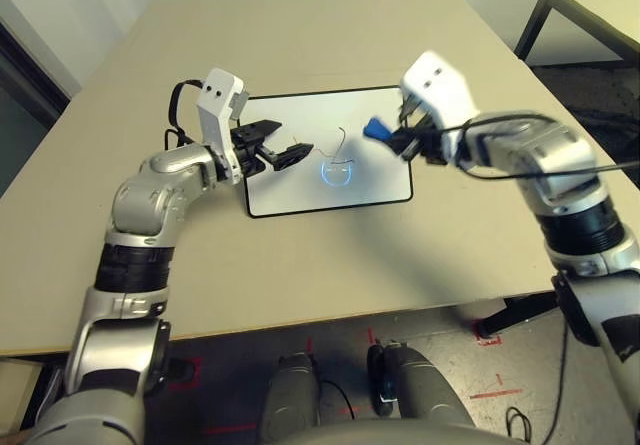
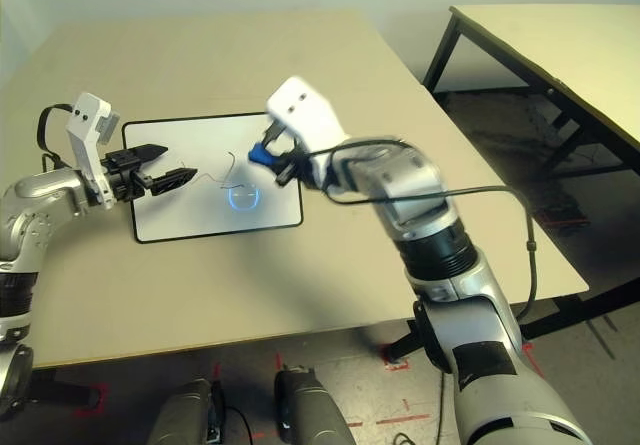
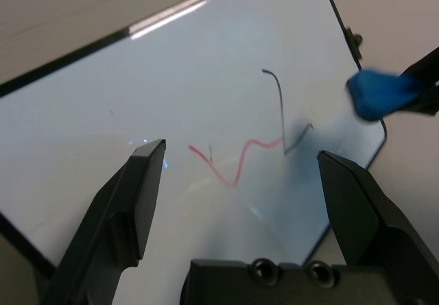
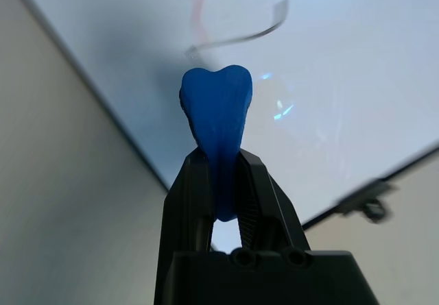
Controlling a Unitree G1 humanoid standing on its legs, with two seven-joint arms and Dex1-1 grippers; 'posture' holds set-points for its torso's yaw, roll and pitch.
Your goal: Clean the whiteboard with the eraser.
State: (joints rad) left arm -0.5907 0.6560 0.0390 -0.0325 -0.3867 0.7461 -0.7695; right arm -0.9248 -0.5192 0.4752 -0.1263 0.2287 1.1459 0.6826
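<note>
So on the left, the left gripper (image 3: 240, 175) is spread wide over the whiteboard (image 1: 290, 197), empty, probably free to steady the board. Over its right side, the right gripper (image 4: 226, 175) pinches the blue eraser (image 4: 218, 103) by its waist, likely leaving an end free to wipe. The left wrist view clearly separates red and dark strokes; the head views barely do.

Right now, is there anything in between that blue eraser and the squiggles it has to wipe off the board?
Nothing visible stands between them: the right gripper holds the blue eraser above the whiteboard, beside the marks.
</note>
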